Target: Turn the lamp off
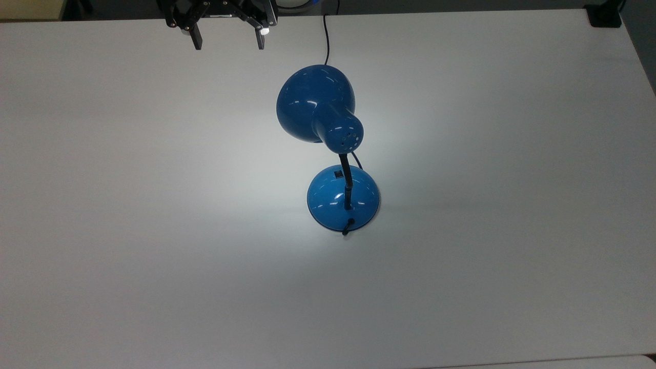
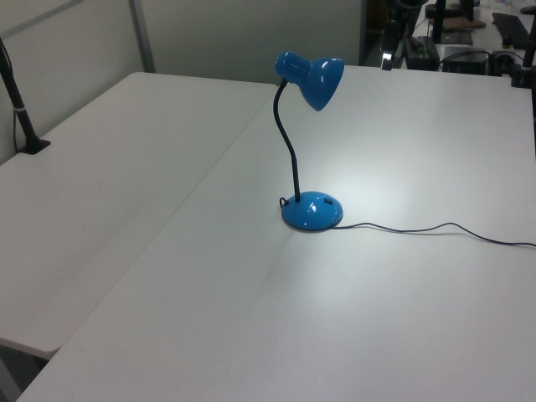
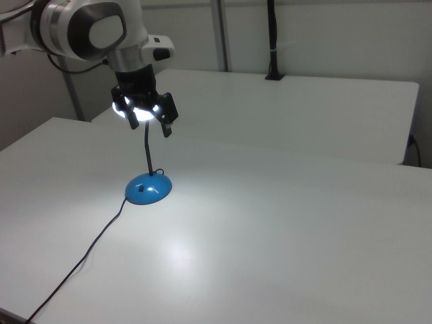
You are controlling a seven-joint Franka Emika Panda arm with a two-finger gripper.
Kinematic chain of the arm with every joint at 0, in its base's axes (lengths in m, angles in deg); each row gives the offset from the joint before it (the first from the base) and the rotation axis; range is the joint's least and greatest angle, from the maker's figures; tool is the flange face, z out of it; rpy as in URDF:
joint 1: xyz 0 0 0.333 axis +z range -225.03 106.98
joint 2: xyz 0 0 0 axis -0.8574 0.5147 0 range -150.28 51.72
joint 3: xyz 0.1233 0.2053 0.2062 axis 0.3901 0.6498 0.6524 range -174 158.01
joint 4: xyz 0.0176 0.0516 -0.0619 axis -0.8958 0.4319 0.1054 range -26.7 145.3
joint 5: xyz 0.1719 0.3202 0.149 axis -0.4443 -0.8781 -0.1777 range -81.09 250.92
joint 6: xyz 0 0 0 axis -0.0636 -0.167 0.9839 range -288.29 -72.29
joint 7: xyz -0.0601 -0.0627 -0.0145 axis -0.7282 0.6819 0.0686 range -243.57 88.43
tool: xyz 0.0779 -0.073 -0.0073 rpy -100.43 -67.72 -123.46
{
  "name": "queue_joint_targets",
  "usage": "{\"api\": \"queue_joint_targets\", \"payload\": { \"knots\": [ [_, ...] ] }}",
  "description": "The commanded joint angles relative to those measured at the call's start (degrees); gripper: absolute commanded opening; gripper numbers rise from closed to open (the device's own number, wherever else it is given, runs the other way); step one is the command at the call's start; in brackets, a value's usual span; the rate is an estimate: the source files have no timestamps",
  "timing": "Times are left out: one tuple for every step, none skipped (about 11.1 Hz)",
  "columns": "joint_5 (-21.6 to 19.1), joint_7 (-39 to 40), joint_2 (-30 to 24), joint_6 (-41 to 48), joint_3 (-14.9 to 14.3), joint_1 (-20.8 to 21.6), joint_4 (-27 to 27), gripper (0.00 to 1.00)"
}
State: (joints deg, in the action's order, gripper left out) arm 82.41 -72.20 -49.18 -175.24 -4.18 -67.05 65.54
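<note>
The blue lamp stands mid-table and is lit, casting a bright pool on the white table (image 1: 154, 256). Its bell shade (image 1: 315, 102) (image 2: 314, 77) leans over from a black neck (image 1: 347, 184) on the domed base (image 1: 333, 205) (image 2: 311, 213) (image 3: 148, 189). A small black switch (image 1: 339, 174) (image 2: 326, 203) sits on the base under the shade side. My gripper (image 1: 228, 45) (image 3: 150, 125) hangs open at the table's far edge in the top view, well apart from the base. In the right view it stands in front of the glowing shade.
The black cord (image 1: 326, 36) (image 2: 435, 228) (image 3: 88, 253) trails from the base across the table. A black clamp post (image 2: 21, 109) (image 3: 272, 40) stands on the adjoining table. A black block (image 1: 605, 18) sits at the top view's upper right corner.
</note>
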Motion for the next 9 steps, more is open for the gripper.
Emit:
{"api": "queue_joint_targets", "payload": {
  "knots": [
    [-0.7, -0.3, 0.0, 2.3, 0.0, 0.7, -0.3, 1.00],
    [-0.7, -0.3, 0.0, 2.3, 0.0, 0.7, -0.3, 1.00],
    [-0.7, -0.3, 0.0, 2.3, 0.0, 0.7, -0.3, 1.00],
    [-0.7, -0.3, 0.0, 2.3, 0.0, 0.7, -0.3, 1.00],
    [-0.7, -0.3, 0.0, 2.3, 0.0, 0.7, -0.3, 1.00],
    [-0.7, -0.2, 0.0, 2.3, 0.0, 0.7, -0.3, 1.00],
    [-0.7, 0.3, -0.1, 2.7, 0.0, 0.6, -0.3, 1.00],
    [-0.5, 1.4, -0.1, 4.8, -0.1, 0.6, -0.3, 1.00],
    [1.0, 6.5, -0.1, 6.5, 0.0, 0.7, -0.1, 1.00]
  ]
}}
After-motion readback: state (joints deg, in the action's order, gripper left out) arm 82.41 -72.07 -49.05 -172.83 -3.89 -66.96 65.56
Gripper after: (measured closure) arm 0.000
